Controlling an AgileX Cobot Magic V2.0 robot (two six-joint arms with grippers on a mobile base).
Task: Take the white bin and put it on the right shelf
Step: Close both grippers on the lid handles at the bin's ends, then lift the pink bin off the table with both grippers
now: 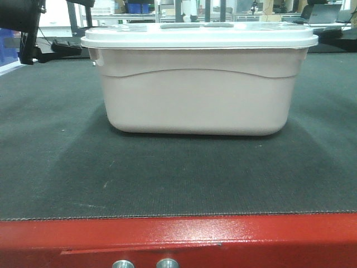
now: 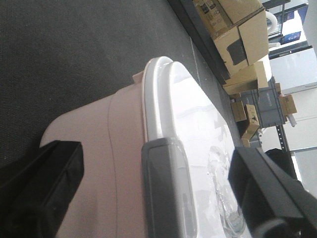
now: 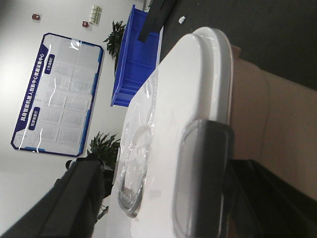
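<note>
The white bin (image 1: 195, 92) stands upright with its lid on, on the dark mat in the middle of the front view. In the left wrist view my left gripper (image 2: 156, 196) is open. Its two black fingers straddle a grey latch (image 2: 166, 188) on the bin's rim, one beside the pinkish wall, the other over the lid. My right gripper (image 3: 168, 198) is also open, with its fingers on either side of a grey latch (image 3: 203, 178) on the bin (image 3: 198, 74). A black gripper shows at the upper left of the front view. The right shelf is out of view.
The dark mat (image 1: 56, 167) ends at a red table edge (image 1: 178, 237) in front. A blue crate (image 3: 133, 54), potted plants and a wall poster lie beyond the bin. Cardboard boxes (image 2: 237, 29) are stacked past the mat. A black gripper hangs at the upper left.
</note>
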